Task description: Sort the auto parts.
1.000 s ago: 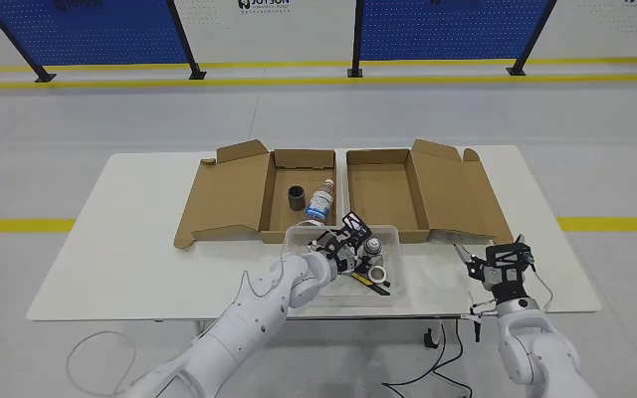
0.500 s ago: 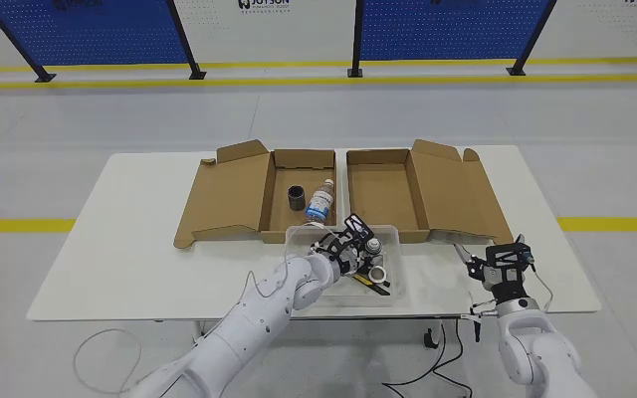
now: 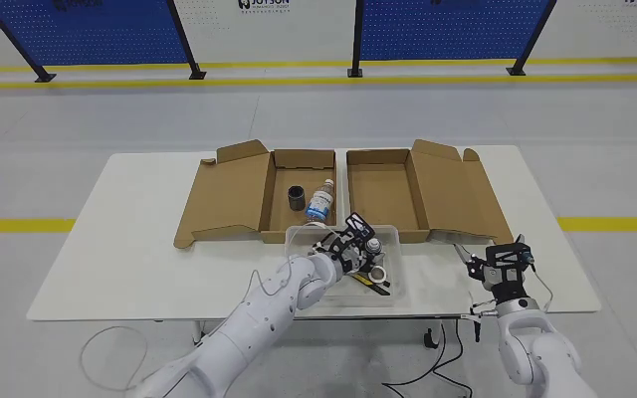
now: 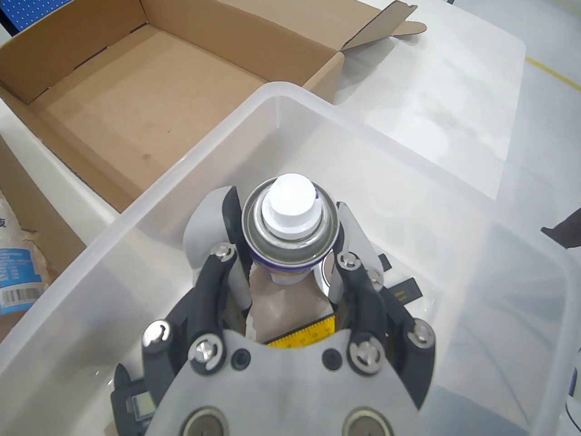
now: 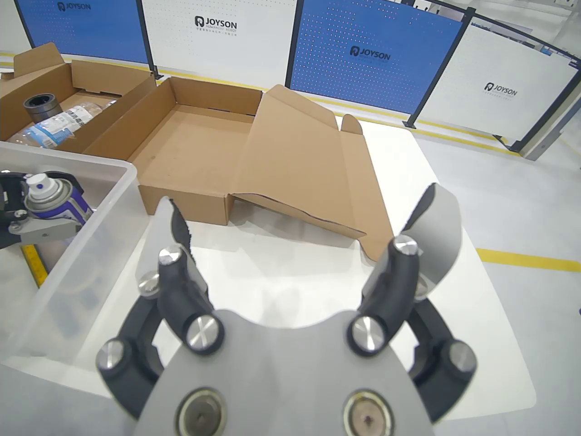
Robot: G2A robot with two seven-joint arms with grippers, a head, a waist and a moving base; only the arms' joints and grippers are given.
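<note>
Pinching round metal spray can (image 4: 290, 224), left gripper (image 4: 287, 210), in clear bin (image 4: 408, 161), right gripper (image 5: 304, 204) wide

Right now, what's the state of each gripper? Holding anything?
Left gripper: fingers closed on the spray can, inside the clear bin.
Right gripper: fingers open, empty, above the table.

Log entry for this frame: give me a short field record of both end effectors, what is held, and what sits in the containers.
Left end effector: shut on spray can, inside the clear bin
Right end effector: open, holding nothing, over the table beside the bin
Left cardboard box: black cylinder, plastic bottle
Bin also holds: yellow ruler
</note>
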